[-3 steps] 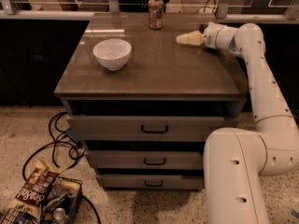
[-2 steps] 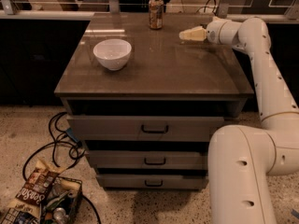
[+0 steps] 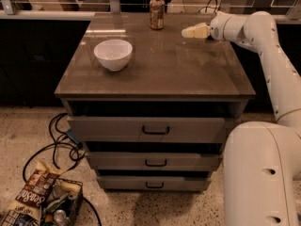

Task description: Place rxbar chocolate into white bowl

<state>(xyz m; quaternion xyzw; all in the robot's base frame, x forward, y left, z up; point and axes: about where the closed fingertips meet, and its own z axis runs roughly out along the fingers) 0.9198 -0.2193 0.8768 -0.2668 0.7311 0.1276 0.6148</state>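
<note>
The white bowl (image 3: 113,54) stands on the left part of the brown cabinet top (image 3: 188,67). My gripper (image 3: 190,32) hovers low over the back right of the top, pointing left, to the right of an upright tan drink can (image 3: 157,12). The bowl looks empty from here. The rxbar chocolate is not visible anywhere on the top or at the gripper. My white arm (image 3: 263,36) reaches in from the right edge.
The cabinet has three drawers with dark handles (image 3: 155,130). On the floor at the lower left lie black cables (image 3: 56,145) and a wire basket with snack bags (image 3: 37,201). A dark counter runs behind the cabinet.
My gripper has risen a little above the cabinet top. The bowl and the can have not moved.
</note>
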